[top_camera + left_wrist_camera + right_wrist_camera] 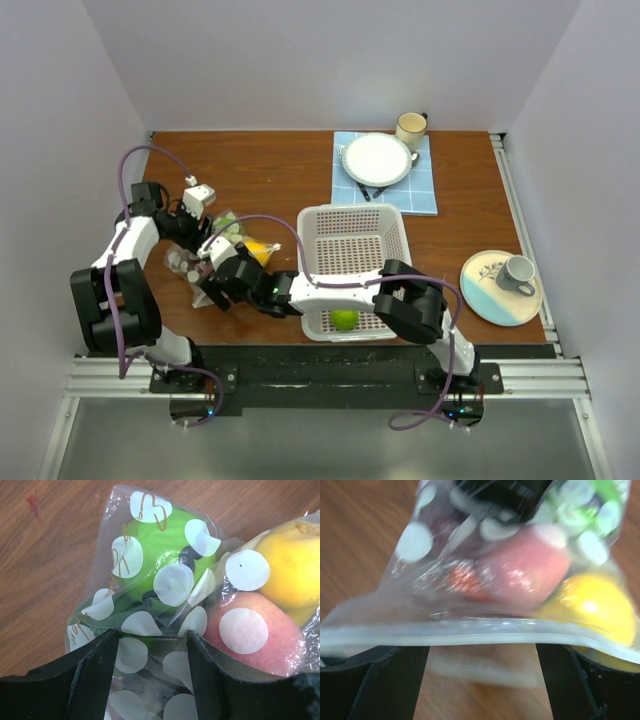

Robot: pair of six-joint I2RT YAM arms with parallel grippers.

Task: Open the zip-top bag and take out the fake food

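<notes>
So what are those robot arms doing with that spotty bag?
The left gripper, part open, is at a clear plastic zip-top bag with white polka dots. The right gripper, jaws wide, is at its zip edge. A pink plastic peach and a yellow plastic pear are inside; a green plastic apple sits in the white perforated basket.

Soft even light; right wrist view blurred, with glare on the zip-top bag [470, 575].

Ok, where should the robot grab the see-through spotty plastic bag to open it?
Pinch the flat zip strip at the mouth of the clear polka-dot plastic bag, coming from that end, where the open right gripper faces it. The strip is thin and flat; the rest bulges over toy fruit.
</notes>
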